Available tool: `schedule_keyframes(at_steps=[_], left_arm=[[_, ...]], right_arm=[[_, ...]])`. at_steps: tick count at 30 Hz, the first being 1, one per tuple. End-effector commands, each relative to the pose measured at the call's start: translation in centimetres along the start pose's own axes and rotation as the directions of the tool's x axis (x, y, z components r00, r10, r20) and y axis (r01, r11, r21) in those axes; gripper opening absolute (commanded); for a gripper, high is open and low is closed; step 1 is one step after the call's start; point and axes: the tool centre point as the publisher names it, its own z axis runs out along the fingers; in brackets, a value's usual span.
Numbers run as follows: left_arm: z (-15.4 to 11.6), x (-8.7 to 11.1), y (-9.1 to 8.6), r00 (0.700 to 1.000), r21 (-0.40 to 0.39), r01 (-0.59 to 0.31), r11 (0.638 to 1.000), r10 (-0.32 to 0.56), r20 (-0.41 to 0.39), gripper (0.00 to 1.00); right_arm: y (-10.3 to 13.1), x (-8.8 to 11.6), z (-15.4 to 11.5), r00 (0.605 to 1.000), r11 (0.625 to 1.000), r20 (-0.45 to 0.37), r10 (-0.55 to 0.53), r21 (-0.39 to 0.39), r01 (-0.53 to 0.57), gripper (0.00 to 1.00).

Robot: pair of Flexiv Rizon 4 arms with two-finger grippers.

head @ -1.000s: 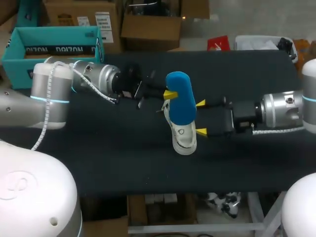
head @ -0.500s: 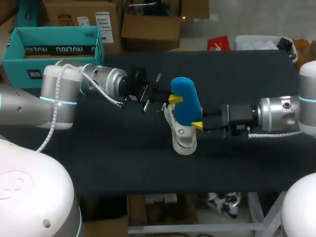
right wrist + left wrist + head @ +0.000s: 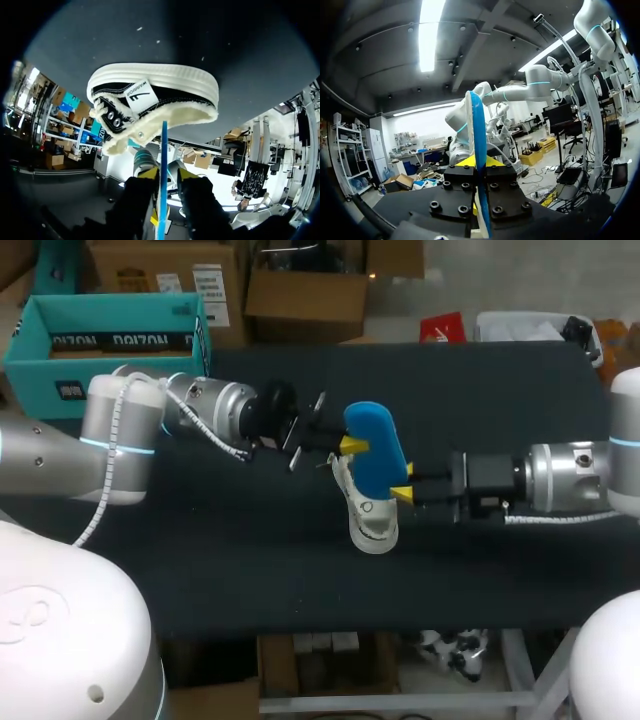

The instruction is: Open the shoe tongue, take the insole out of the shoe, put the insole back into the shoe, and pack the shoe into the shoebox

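Centre: insole [image 3: 375,445] over shoe [image 3: 372,525], hemmed in by the left pincer [image 3: 345,443] and right pincer [image 3: 402,490].
Lower frame: open table [image 3: 200,560], free passage.
Upper left: shoebox [image 3: 40,350] blocks the corner.

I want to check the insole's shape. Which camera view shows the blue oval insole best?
The head view: there the blue oval insole shows its broad face. Both wrist views show it only edge-on, as a thin blue strip.
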Motion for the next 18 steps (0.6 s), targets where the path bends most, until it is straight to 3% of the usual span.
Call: schedule_keyframes(at_steps=[1, 10, 12, 13, 18], left_arm=[[-0.05, 0.21, 0.36, 1.000, 0.007, 0.000, 1.000, 0.000, 0.001, 0.00], [-0.04, 0.34, 0.57, 1.000, 0.012, 0.022, 1.000, -0.022, -0.001, 0.00], [-0.06, 0.37, 0.59, 1.000, 0.014, 0.028, 1.000, -0.028, -0.006, 0.76], [-0.08, 0.39, 0.59, 0.999, 0.013, 0.031, 0.999, -0.031, -0.009, 0.99], [-0.34, 0.46, 0.49, 0.999, 0.010, 0.040, 0.999, -0.040, -0.019, 1.00]], right_arm=[[0.07, 0.07, -0.34, 1.000, 1.000, 0.001, 0.000, 0.006, 0.000, 0.00], [0.30, 0.35, -0.58, 1.000, 1.000, 0.011, 0.001, 0.013, -0.002, 0.00], [0.38, 0.32, -0.67, 1.000, 1.000, 0.013, 0.002, 0.016, -0.002, 0.00], [0.43, 0.31, -0.72, 1.000, 1.000, 0.013, 0.002, 0.016, -0.003, 0.00], [0.58, 0.21, -0.97, 1.000, 1.000, 0.015, 0.007, 0.028, -0.007, 0.00]])
